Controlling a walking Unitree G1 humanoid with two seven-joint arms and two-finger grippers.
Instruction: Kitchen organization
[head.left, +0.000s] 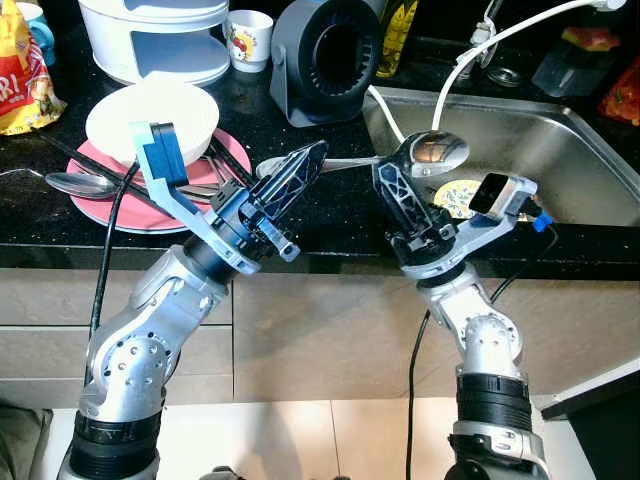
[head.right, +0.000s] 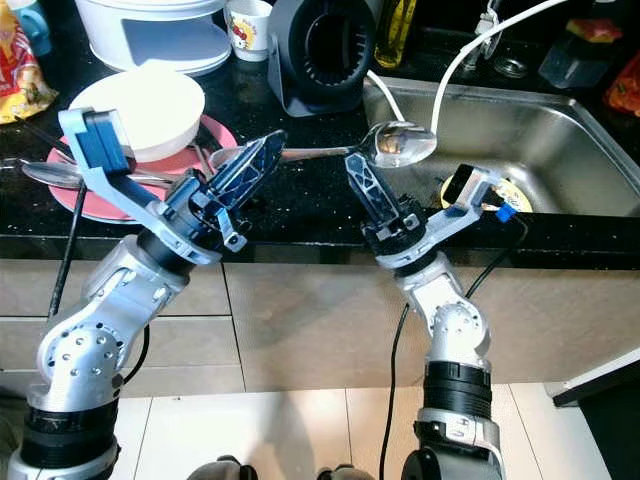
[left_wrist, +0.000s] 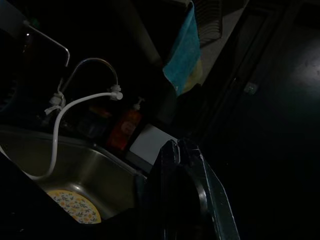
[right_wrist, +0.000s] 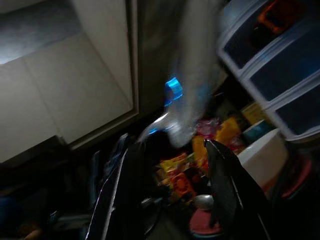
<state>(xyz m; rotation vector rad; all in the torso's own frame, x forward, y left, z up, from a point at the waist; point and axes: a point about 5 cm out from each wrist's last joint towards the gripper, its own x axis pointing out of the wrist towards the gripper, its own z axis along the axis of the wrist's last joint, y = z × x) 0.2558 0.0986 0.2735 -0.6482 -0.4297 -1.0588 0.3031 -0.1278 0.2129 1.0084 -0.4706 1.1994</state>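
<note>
My left gripper (head.left: 300, 175) is shut on the handle of a large metal ladle (head.left: 435, 150) and holds it in the air above the black counter (head.left: 330, 215). The ladle's bowl points right, over the near left corner of the sink (head.left: 560, 160). In the left wrist view the fingers (left_wrist: 170, 155) lie pressed together. My right gripper (head.left: 392, 170) points up, just left of and below the ladle's bowl, open. Its two fingers (right_wrist: 225, 170) stand wide apart, and the ladle (right_wrist: 187, 100) is a silver blur beyond them.
At the left, a pink plate (head.left: 100, 210) carries a white bowl (head.left: 150, 115), a spoon (head.left: 80, 184) and chopsticks. A flowered plate (head.left: 455, 195) lies in the sink. A black round appliance (head.left: 330, 55), a mug (head.left: 248, 38) and a white hose (head.left: 470, 55) stand behind.
</note>
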